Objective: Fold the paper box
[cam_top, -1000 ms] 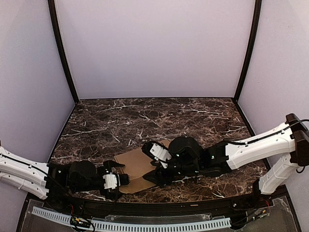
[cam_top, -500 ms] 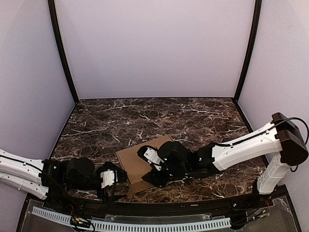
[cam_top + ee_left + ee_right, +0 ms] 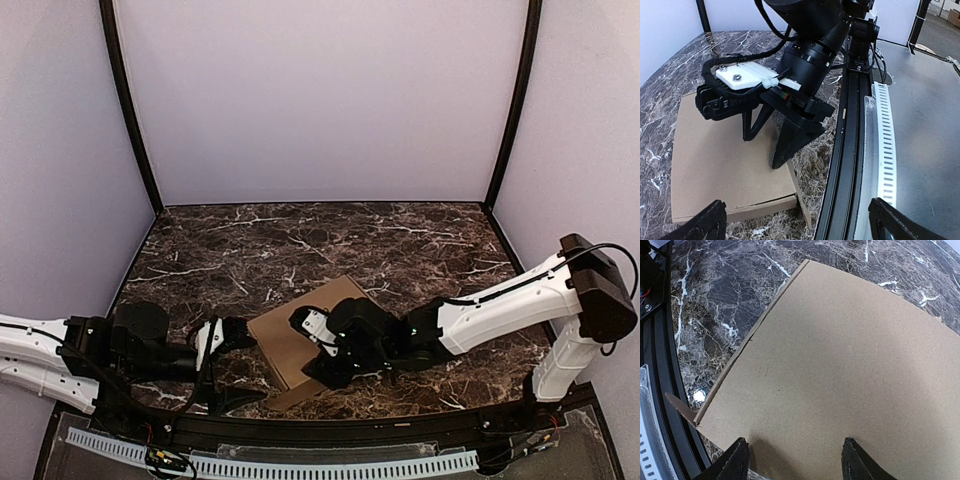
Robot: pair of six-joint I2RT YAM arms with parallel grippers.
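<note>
The paper box (image 3: pixel 292 325) is a shallow brown cardboard mailer lying closed on the marble table (image 3: pixel 300 250), near the front edge. My right gripper (image 3: pixel 318 368) is open, and both black fingertips (image 3: pixel 737 460) rest on the box lid (image 3: pixel 840 365) near its front corner. From the left wrist view I see that gripper (image 3: pixel 764 149) standing on the box top (image 3: pixel 715 160). My left gripper (image 3: pixel 800 227) is wide open with nothing in it, raised just off the box's left edge (image 3: pixel 232 362). A small loose flap (image 3: pixel 807 200) sticks out at the box's near corner (image 3: pixel 680 407).
A black rail (image 3: pixel 330 425) and a white slotted strip (image 3: pixel 300 465) run along the table's front edge, close to the box. Lilac walls with black corner posts (image 3: pixel 130 110) enclose the table on three sides.
The box has turned and slid with the right gripper pressing on it. My left arm has risen beside the box's left edge. The right jaws have narrowed slightly.
</note>
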